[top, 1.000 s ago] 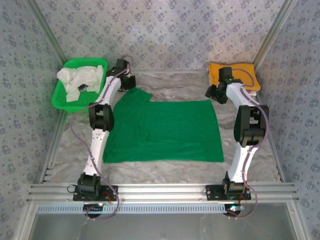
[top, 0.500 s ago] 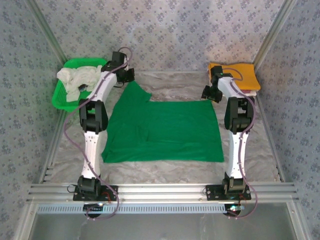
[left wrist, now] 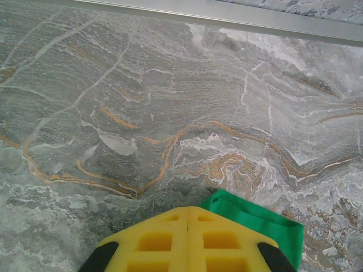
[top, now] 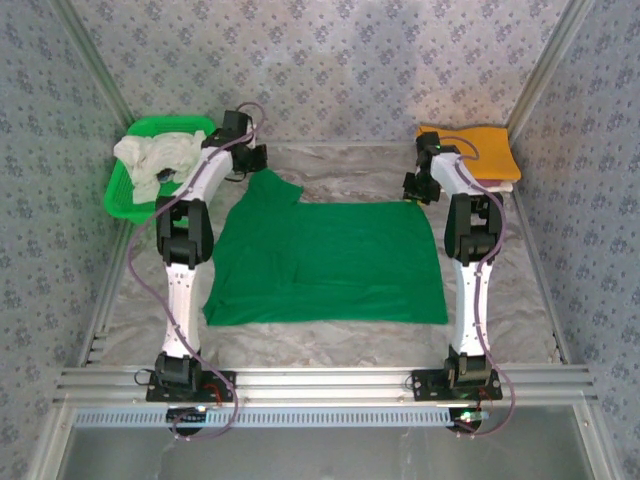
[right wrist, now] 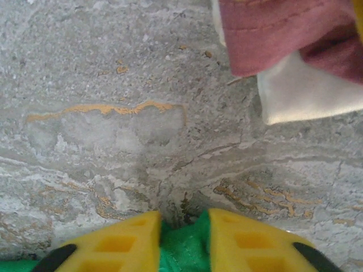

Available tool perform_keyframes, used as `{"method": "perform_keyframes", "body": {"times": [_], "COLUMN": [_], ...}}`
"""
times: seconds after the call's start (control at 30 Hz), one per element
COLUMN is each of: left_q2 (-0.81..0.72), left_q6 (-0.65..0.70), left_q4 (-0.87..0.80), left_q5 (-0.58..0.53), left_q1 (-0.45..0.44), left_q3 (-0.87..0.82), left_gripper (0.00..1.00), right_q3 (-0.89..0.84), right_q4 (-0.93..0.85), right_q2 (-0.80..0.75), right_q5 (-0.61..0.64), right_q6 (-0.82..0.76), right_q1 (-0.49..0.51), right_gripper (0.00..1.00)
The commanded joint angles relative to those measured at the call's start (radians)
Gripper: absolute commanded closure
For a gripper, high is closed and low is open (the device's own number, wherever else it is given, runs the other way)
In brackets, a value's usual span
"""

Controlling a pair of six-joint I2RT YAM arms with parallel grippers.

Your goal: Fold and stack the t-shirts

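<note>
At the far edge of the worktop [top: 340, 165], the right claw [right wrist: 182, 220] is just pinching shut on a back corner of the green t-shirt [top: 330, 260] lying spread mid-worktop. The left claw [left wrist: 188, 211] is staying clenched on its sleeve, so a two-handed fold is looking ready.
</note>
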Motion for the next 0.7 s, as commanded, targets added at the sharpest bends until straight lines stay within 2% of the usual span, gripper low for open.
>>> {"method": "perform_keyframes", "body": {"times": [0.0,0.07,0.17,0.3,0.53,0.67], "left_q2": [-0.034,-0.026,-0.037,-0.092,-0.409,-0.516], "left_q6": [0.019,0.022,0.028,0.047,0.060,0.088], "left_q4": [0.029,0.021,0.021,0.064,0.397,0.486], "left_q5": [-0.012,-0.013,-0.011,-0.003,-0.039,-0.073], "left_q1": [0.005,0.006,0.008,0.007,0.005,0.006], "left_q3": [0.008,0.022,0.027,-0.021,-0.551,-0.715], "left_gripper": [1.00,1.00,1.00,1.00,1.00,1.00], "right_q3": [0.030,0.038,0.048,0.030,-0.320,-0.469], "right_q4": [-0.044,-0.041,-0.049,-0.026,0.260,0.431], "right_q2": [0.039,0.039,0.027,-0.030,-0.296,-0.396], "right_q5": [0.015,0.017,0.036,0.049,0.043,0.049], "right_q6": [-0.010,-0.014,-0.021,-0.028,-0.016,-0.012], "right_q1": [-0.001,-0.003,-0.003,-0.002,-0.005,-0.009], "right_gripper": [0.80,0.85,1.00,1.00,1.00,1.00]}}
